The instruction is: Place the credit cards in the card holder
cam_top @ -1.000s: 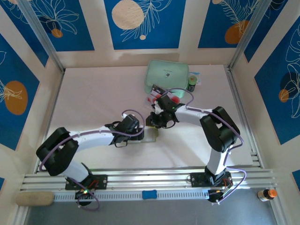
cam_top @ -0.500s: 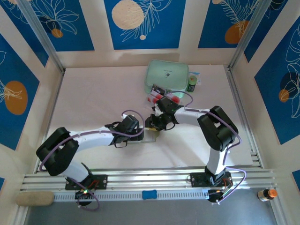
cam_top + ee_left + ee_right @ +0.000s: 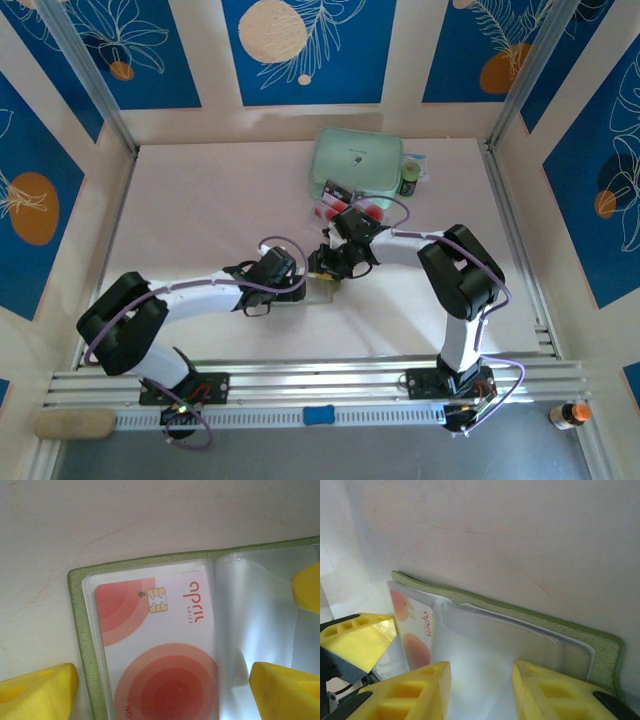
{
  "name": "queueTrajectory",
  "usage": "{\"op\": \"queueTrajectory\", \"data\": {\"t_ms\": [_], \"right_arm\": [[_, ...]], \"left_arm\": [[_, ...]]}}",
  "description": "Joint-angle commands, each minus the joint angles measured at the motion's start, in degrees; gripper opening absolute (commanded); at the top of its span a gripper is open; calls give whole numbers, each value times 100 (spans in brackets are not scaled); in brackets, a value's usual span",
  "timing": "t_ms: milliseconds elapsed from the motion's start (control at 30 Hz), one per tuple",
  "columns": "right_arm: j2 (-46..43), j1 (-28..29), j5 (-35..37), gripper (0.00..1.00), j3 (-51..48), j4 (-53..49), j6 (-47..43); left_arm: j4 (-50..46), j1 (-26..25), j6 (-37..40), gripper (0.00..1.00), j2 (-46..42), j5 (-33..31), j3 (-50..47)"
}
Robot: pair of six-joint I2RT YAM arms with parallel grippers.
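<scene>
The left pincer (image 3: 160, 692) stood apart, straddling the open card holder (image 3: 79, 630) on the bench (image 3: 100, 520). The right pincer (image 3: 482, 690), also apart, hovered over the clear pocket (image 3: 495, 630) at 3 o'clock. One credit card (image 3: 165, 650) sat sleeved, its lower edge cut off. From above, both pincers hid most of the holder. A mint zip case (image 3: 357, 165) lay at 12 o'clock.

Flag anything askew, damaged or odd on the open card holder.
Nothing is damaged or spilled. The pale red-circled credit card sits square in one clear sleeve of the olive-green folding card holder. Only oddity: the empty clear sleeve beside it bulges up rather than lying flat.
</scene>
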Motion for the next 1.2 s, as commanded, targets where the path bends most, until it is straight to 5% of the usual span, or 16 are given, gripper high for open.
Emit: {"op": "queueTrajectory", "data": {"t_ms": [0,1167], "right_arm": [[106,54,-267,37,112,-26,67],[268,539,-590,44,1006,23,622]], "left_arm": [[-19,-68,18,90,-193,-97,-21],[-694,76,-45,98,-1954,-790,-519]]}}
